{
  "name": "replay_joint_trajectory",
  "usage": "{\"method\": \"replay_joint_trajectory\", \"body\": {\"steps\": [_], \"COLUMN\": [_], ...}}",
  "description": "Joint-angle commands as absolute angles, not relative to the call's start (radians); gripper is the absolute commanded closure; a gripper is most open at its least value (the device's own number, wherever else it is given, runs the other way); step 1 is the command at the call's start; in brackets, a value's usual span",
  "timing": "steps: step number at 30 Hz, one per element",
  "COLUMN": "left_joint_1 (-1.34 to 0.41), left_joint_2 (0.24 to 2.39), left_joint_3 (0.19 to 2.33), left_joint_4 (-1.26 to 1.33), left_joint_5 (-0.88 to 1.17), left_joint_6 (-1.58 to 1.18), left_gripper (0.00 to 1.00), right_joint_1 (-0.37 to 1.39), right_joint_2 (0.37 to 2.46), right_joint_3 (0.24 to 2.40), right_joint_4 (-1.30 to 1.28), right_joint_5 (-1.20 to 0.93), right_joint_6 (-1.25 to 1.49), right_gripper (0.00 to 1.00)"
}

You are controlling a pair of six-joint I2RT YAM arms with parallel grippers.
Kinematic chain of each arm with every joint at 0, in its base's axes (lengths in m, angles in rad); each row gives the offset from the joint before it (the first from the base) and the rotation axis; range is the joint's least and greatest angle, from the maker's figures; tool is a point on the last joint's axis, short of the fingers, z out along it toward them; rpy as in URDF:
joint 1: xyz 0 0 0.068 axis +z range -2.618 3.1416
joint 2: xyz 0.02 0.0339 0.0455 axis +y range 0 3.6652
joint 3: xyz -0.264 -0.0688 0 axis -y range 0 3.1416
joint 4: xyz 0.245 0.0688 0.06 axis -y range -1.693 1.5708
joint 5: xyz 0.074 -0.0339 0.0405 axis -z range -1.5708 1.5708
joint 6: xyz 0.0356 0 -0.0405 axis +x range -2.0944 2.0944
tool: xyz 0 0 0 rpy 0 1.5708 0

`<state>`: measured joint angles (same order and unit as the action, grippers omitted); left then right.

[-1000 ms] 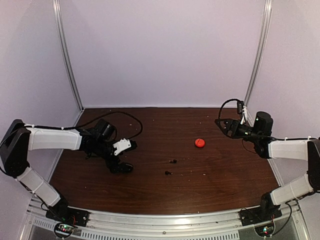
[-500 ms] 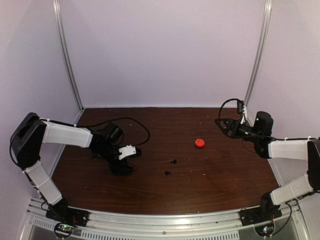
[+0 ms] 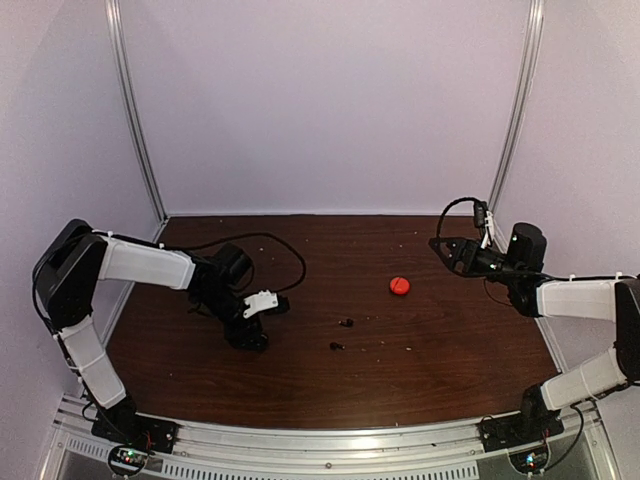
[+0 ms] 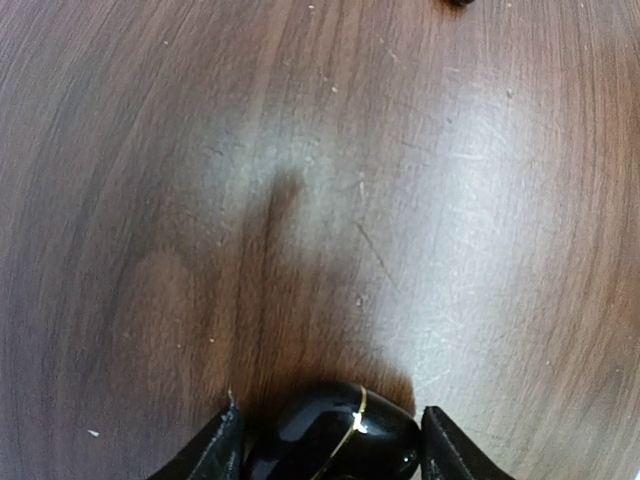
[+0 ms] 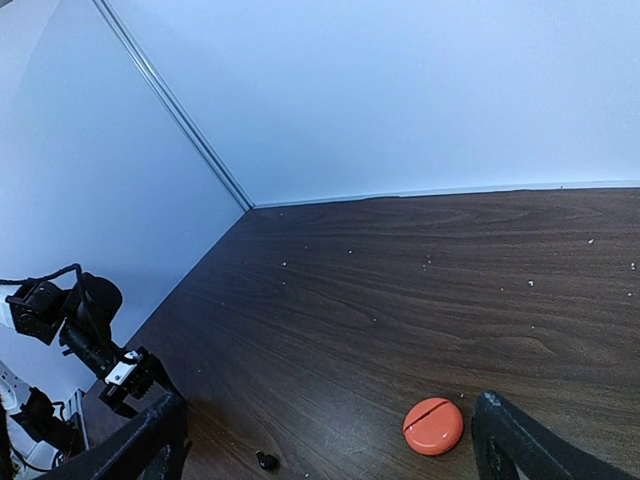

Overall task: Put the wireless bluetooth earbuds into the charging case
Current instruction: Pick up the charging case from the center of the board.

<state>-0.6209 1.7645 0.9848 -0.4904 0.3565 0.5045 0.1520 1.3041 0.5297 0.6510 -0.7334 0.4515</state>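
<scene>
Two tiny dark earbuds lie on the brown table (image 3: 450, 370) a little toward six o'clock of its middle, close together but apart: the farther earbud (image 3: 347, 323) and, at about seven o'clock of it, the nearer earbud (image 3: 336, 346). Both rest on bare wood outside any case. They are too small to tell their colour beyond dark.

At roughly two o'clock of the pair, well apart from them, a round red case (image 3: 400, 286) sits closed on the table, a thin seam line across its top in the right wrist view.

At nine o'clock of the earbuds, a glossy black case (image 4: 335, 440) with a thin gold line rests on the wood. The left gripper (image 3: 250, 337) is down over it, one finger just beside each flank of the case. Whether the fingers (image 4: 215, 452) already press on it or stand a sliver off, I cannot tell.

Out toward three o'clock, beyond the red case, the right gripper (image 3: 441, 245) hangs above the table pointing toward nine o'clock. Its jaws are spread wide with nothing between them.

Pale specks (image 3: 410, 348) dot the wood around the earbuds.
</scene>
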Motion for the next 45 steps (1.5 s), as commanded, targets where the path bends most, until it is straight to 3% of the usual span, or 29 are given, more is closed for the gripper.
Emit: {"method": "replay_joint_trajectory", "body": {"steps": [1,5,8,23,34,41,45], "left_joint_1": [-0.623,-0.628,-0.635,-0.685,-0.725,-0.746,-0.762], "left_joint_2": [1.786,1.742,1.709,1.649,1.65,1.626,1.542], "left_joint_3": [0.983,0.956,0.936,0.904,0.868,0.849,0.853], "left_joint_4": [-0.556,-0.556,-0.547,-0.49,-0.446,-0.383,-0.323], "left_joint_5": [0.394,0.363,0.347,0.319,0.289,0.241,0.199], "left_joint_6": [0.473,0.46,0.472,0.475,0.47,0.46,0.464], "left_gripper": [0.41,0.26,0.25,0.45,0.45,0.69,0.72], "right_joint_1": [0.16,0.16,0.16,0.16,0.16,0.159,0.168], "right_joint_2": [1.294,1.292,1.293,1.284,1.271,1.27,1.273], "right_joint_3": [0.525,0.521,0.519,0.509,0.501,0.499,0.496], "right_joint_4": [0.655,0.653,0.66,0.669,0.661,0.651,0.654], "right_joint_5": [-0.738,-0.738,-0.738,-0.736,-0.739,-0.748,-0.776], "right_joint_6": [0.445,0.442,0.443,0.456,0.455,0.459,0.484], "right_gripper": [0.0,0.0,0.0,0.0,0.0,0.0,0.0]}}
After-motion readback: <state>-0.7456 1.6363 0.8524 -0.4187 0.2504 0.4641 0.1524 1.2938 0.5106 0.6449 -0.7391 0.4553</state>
